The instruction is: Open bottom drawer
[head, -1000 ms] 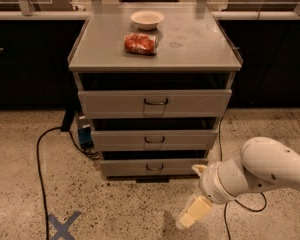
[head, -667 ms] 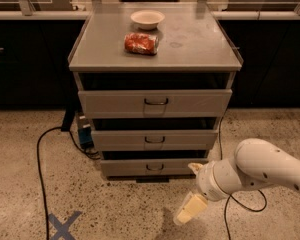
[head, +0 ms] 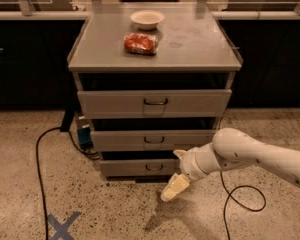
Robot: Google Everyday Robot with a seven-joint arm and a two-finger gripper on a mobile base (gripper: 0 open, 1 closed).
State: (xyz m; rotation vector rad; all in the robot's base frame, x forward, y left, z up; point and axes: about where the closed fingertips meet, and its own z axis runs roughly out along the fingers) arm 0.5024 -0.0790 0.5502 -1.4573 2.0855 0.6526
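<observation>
Camera view: I am watching the white arm [head: 250, 156] slanting in from the right, wrist bending floorward. Its tool [head: 174, 189] is hovering low beside the right end of the bottom drawer [head: 130, 169], lowest in the table [head: 155, 64]; I am failing to tell whether the tool is open or closed.

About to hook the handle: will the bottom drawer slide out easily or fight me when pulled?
Probably slides straight: the bottom drawer looks like rigid grey metal. Its shallow front suggests little weight. The small handle may slip; the hand hovers right of it, lower.
</observation>
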